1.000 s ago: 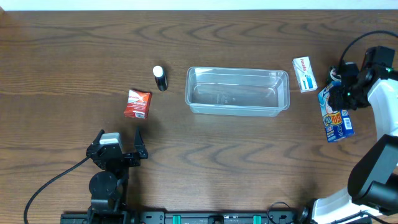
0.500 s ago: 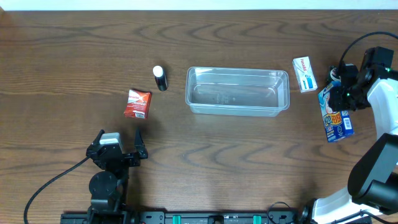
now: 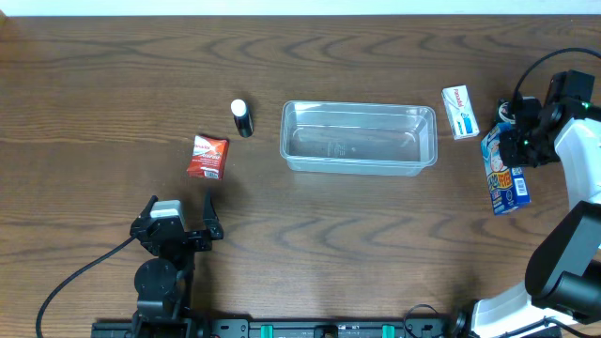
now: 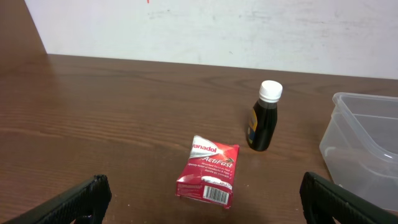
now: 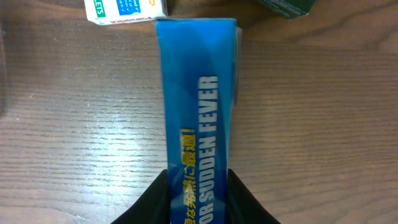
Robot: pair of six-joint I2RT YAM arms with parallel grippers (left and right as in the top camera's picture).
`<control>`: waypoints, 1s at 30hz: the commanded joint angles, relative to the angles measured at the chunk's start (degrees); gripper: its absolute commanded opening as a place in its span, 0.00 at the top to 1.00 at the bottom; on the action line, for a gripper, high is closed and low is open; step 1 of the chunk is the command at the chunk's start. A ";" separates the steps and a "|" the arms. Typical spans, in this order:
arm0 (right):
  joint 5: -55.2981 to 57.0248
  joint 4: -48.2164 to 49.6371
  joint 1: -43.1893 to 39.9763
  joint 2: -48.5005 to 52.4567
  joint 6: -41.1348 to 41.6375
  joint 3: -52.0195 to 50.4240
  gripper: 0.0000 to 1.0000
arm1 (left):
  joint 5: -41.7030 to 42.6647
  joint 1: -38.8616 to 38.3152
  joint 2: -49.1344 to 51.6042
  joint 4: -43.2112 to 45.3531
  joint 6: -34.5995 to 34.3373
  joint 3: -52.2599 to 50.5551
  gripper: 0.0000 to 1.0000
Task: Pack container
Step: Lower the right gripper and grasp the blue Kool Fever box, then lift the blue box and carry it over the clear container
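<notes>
The clear plastic container (image 3: 359, 138) stands empty at the table's middle; its corner shows in the left wrist view (image 4: 367, 146). My right gripper (image 3: 515, 145) is shut on a blue fever-patch box (image 3: 505, 176), gripping its sides (image 5: 199, 106) at the far right. A white and blue box (image 3: 460, 112) lies just beyond it (image 5: 127, 9). A red Panadol packet (image 3: 207, 156) and a dark bottle with a white cap (image 3: 242, 118) sit left of the container. My left gripper (image 3: 180, 218) is open and empty, short of the red packet (image 4: 208, 171) and bottle (image 4: 264, 117).
A dark green item (image 5: 289, 6) shows at the top edge of the right wrist view. A pale wall (image 4: 217, 28) runs behind the table's far edge.
The blue box in my right gripper has shifted slightly, its lower end swinging a little to the left. The left arm has not moved.
</notes>
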 commanded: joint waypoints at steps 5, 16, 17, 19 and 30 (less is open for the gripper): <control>0.35 0.11 0.04 0.17 0.39 0.52 0.99 | 0.81 0.35 -0.28 -1.40 1.01 -0.37 0.02; -2.45 -3.45 0.48 -0.17 3.15 7.54 0.99 | 0.81 0.35 -0.28 -1.40 1.03 -0.37 0.02; -3.21 -4.63 0.85 -0.17 3.15 9.57 0.99 | 0.81 0.35 -0.28 -1.40 1.01 -0.37 0.02; -4.31 -6.93 1.81 -0.17 3.13 13.68 0.99 | 0.81 0.35 -0.28 -1.40 1.01 -0.37 0.02; -9.97 -12.83 17.70 -0.17 -8.70 34.14 0.98 | 0.81 0.35 -0.28 -1.40 1.03 -0.37 0.02</control>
